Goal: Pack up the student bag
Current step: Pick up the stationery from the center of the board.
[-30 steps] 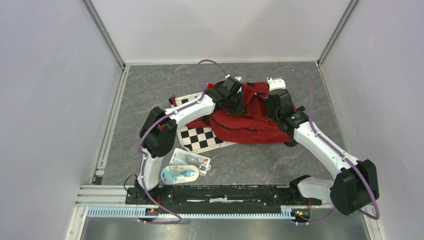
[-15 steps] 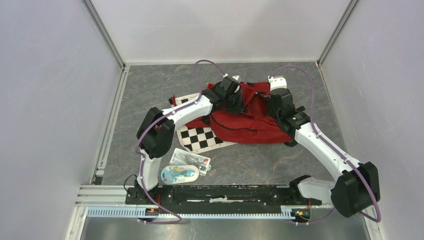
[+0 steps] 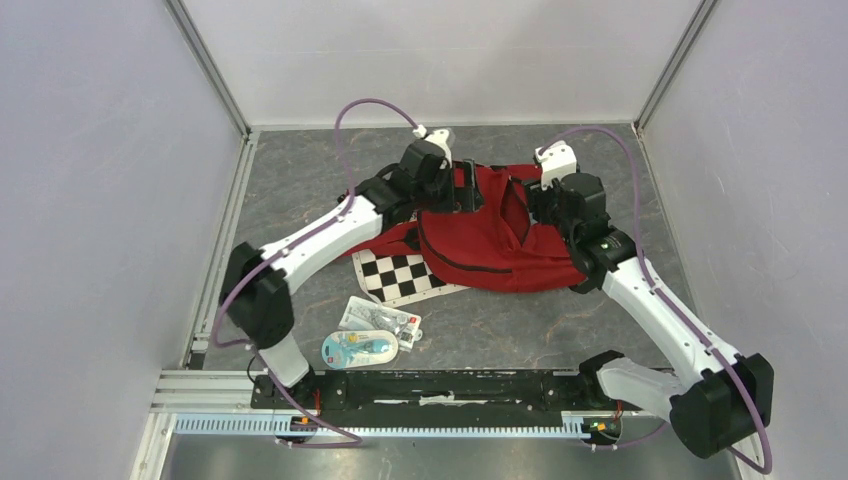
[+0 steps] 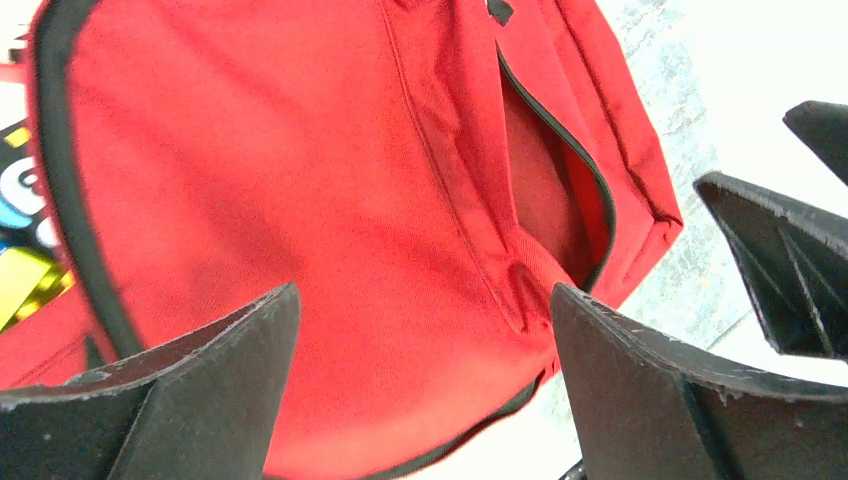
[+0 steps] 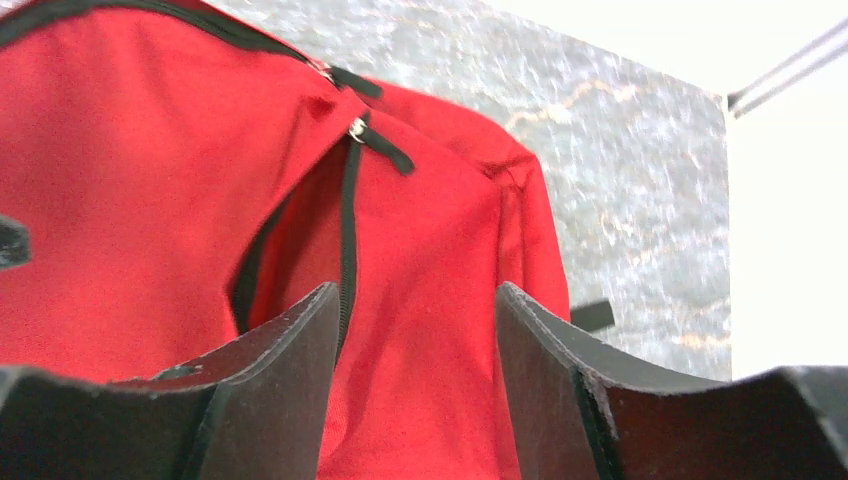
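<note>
The student bag (image 3: pixel 495 240), red with black zipper trim, lies slumped on the grey table behind the arms. A zipper opening gapes along its top (image 4: pixel 560 170) and the zipper pulls (image 5: pixel 352 128) show in the right wrist view. My left gripper (image 3: pixel 466 190) hovers over the bag's left top edge, open wide (image 4: pixel 422 295) with only red fabric (image 4: pixel 330 200) below it. At the bag's right top edge my right gripper (image 3: pixel 541 203) stands open (image 5: pixel 415 295). Red cloth (image 5: pixel 430 250) shows between its fingers, not pinched.
A black-and-white checkered board (image 3: pixel 400 273) pokes out from under the bag's front left. Near the left arm's base lie a clear plastic packet (image 3: pixel 380 318) and a blue-and-white packaged item (image 3: pixel 358 348). Walls close in on three sides; a black rail (image 3: pixel 440 385) runs along the near edge.
Both grippers went from shut to open and let go of the bag's top edge. The left arm swung out to the left, and the bag sagged and spread wider.
</note>
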{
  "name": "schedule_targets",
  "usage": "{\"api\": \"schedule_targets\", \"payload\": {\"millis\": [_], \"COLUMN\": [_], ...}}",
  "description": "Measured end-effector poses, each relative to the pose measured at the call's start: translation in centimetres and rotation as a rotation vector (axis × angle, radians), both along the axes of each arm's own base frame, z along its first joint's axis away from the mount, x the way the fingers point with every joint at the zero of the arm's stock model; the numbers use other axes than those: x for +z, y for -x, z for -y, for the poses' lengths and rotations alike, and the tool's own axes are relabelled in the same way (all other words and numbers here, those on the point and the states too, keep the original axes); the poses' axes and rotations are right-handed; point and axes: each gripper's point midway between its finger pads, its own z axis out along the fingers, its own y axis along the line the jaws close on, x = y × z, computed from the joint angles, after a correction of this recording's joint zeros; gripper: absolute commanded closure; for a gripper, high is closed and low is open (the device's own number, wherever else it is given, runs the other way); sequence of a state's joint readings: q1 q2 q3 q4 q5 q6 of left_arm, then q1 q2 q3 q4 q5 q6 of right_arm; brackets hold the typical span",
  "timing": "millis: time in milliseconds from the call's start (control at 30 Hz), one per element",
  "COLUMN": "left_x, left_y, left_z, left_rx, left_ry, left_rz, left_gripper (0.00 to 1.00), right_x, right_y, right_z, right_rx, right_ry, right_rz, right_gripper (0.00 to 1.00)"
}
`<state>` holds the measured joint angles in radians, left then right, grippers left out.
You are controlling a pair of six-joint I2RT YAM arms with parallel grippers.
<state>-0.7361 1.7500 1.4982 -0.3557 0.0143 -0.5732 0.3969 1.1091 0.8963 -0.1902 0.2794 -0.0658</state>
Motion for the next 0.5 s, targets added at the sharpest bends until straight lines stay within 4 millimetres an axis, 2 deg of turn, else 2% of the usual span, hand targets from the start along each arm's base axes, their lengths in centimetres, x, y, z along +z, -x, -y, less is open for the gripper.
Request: {"api": "schedule_targets", "payload": {"millis": [67,167,233,333,433,500], "left_x": [1.4,1.8,0.9,-1.3,-3.2,-3.6], "left_y": [0.8,1.8,2.3,3.0,3.7,4.0], "left_z": [-1.5,-4.1,-6.7,-11.5,-16.6,-19.7], "left_rx": [0.02,0.052,0.101,0.208,0.322,0.396], "left_ry": [0.01,0.016,0.01,-0.011,-0.029,-0.038], "left_rz": [0.024,0.02,-0.003,-0.058,-0.117,-0.135], "left_gripper": [0.0,0.0,0.0,0.0,0.0,0.0], "right_x": [1.2,2.5,3.1,2.9,1.6,0.4], "right_y": [0.1,0.0,-0.1,0.1,1.2,2.6], "right_z": [-0.8,-2.7,-4.6,-7.6,-11.6,-15.0], "right_rx": [0.062,0.171,0.269,0.392,0.532,0.644], "right_ry": [-0.007,-0.024,-0.05,-0.074,-0.076,-0.071], "right_rz": [0.037,0.063,0.067,0.055,0.011,-0.032], "right_gripper": [0.36,0.36,0.36,0.36,0.36,0.36]}}
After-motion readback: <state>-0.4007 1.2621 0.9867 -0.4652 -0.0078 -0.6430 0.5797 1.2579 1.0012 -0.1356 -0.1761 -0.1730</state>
